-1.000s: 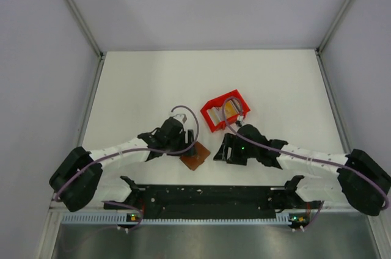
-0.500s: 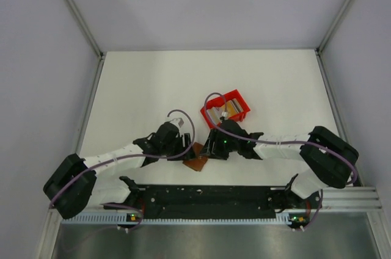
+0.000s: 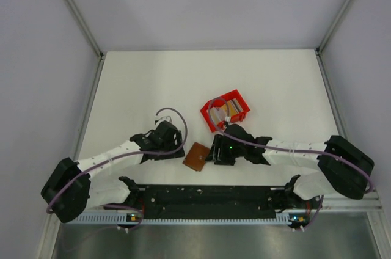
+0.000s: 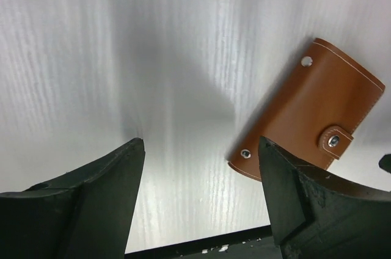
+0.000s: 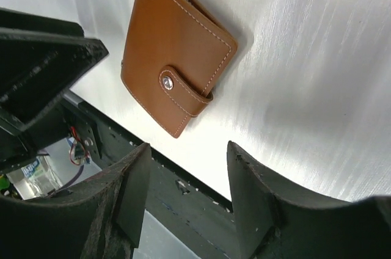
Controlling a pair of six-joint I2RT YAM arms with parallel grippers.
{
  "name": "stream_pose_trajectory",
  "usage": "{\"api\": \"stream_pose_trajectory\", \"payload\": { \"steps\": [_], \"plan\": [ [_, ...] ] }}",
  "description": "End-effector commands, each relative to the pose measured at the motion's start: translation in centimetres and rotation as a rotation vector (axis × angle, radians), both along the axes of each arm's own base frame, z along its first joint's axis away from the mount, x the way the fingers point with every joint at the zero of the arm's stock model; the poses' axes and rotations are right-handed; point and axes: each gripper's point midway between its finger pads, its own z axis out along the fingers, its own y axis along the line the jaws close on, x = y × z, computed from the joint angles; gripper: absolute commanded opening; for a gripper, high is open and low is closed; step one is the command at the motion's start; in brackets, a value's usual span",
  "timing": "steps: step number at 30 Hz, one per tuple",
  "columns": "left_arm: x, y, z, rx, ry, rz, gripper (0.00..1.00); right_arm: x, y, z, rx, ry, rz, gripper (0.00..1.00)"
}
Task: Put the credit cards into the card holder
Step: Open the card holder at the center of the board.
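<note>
Lying flat near the middle of the tabletop's [image 3: 134, 88] near edge, the card holder [image 3: 197, 157] was folded shut, its strap [image 5: 183, 91] snapped down over the outer face. Neither arm had hold of it. The left gripper [image 4: 200, 146] hung low over bare surface on the holder's left, its jaws apart with nothing between them, and its wrist view showed the holder off to one side of the fingers, not in line with them. The right gripper [image 5: 188, 149] sat just beside the holder on its right, jaws likewise spread and empty, with the holder beyond the fingertips. The credit cards [image 3: 230, 110] were well short of their goal: they stood in the small red box [image 3: 211, 123], a little farther from the near edge and towards the right, and how many there were could not be told.

As I judged it, the holder had yet to be opened, and that was where trouble lay. A thin flat wallet gives a finger little to catch, so a jaw coming in low could simply have pushed it along the smooth top; with the near edge so close, a shove that way might have sent it over onto the black rail. A tug on the strap with nothing pinning the body would have lifted the whole holder without undoing the snap. Both grippers working so near one another also risked knocking together.
</note>
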Motion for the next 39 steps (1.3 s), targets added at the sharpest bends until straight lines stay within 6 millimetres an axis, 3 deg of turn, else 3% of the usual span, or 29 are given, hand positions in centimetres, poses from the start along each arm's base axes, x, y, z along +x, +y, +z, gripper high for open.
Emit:
{"api": "stream_pose_trajectory", "payload": {
  "steps": [1, 7, 15, 19, 25, 30, 34, 39],
  "plan": [
    [1.4, 1.4, 1.4, 0.027, -0.034, 0.109, 0.8, -1.0, 1.7, 0.6, 0.024, 0.0, 0.065, 0.52],
    [2.1, 0.9, 2.2, -0.061, -0.029, 0.124, 0.82, -2.8, 5.4, 0.4, 0.074, 0.013, 0.144, 0.52],
    [2.6, 1.2, 3.4, -0.077, -0.057, 0.111, 0.82, -1.2, 9.8, 0.6, 0.119, -0.011, 0.146, 0.51],
    [2.6, 1.6, 3.6, -0.061, -0.067, 0.114, 0.82, -1.4, 11.3, 1.9, 0.167, -0.036, 0.22, 0.52],
    [2.7, 0.5, 4.1, -0.092, -0.095, 0.017, 0.8, -1.8, 6.8, 3.7, 0.098, -0.189, 0.281, 0.54],
    [1.8, -2.8, 4.4, -0.234, -0.097, -0.148, 0.8, 0.0, 3.3, 4.2, 0.065, -0.251, 0.236, 0.54],
    [1.2, -3.7, 3.6, -0.242, -0.067, -0.186, 0.79, 1.2, 2.5, 4.3, 0.073, -0.257, 0.254, 0.53],
    [0.8, -3.4, 2.1, -0.21, -0.029, -0.183, 0.76, 2.3, 3.0, 4.0, 0.064, -0.278, 0.308, 0.43]
  ]
}}
